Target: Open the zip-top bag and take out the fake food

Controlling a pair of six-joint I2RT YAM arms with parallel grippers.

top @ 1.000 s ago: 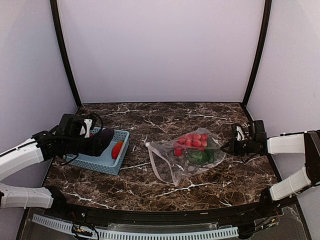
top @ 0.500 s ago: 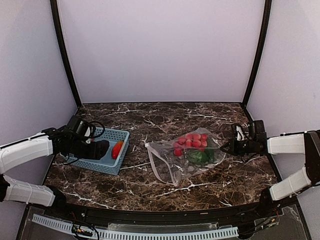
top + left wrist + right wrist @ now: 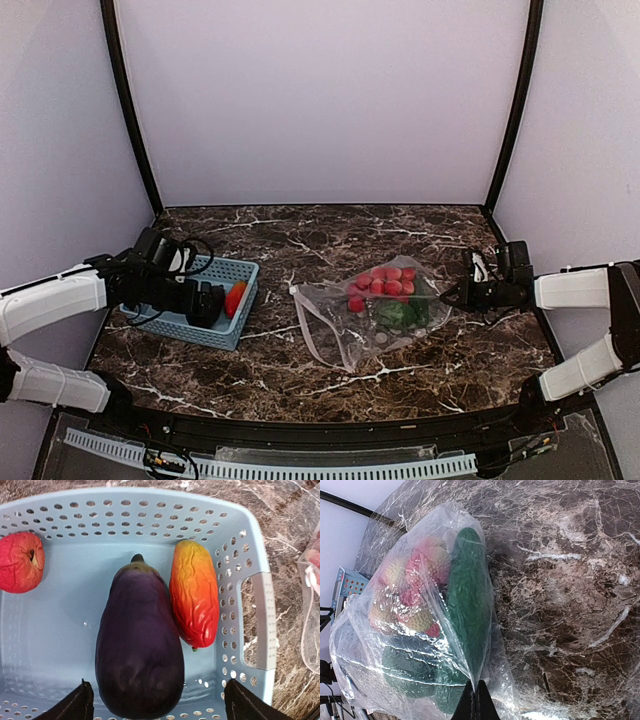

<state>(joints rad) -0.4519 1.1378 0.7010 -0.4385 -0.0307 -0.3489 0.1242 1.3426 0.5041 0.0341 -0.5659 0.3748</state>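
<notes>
Top external | left hand (image 3: 207,300) apart over blue basket (image 3: 240,322) | zip-top bag (image 3: 345,335) at its 3 o'clock, mouth facing it | right hand (image 3: 460,294) clamped on its far corner

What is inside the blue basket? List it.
The basket holds an eggplant, an orange-red piece close beside it, and a red piece apart at the left wall. Whatever lies under them is covered. Nothing else shows.

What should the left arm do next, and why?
Probably lift the open left end effector out of the basket toward the zip-top bag: the eggplant lies free, while red balls and a green vegetable sit in that bag, pinched by the right end effector.
</notes>
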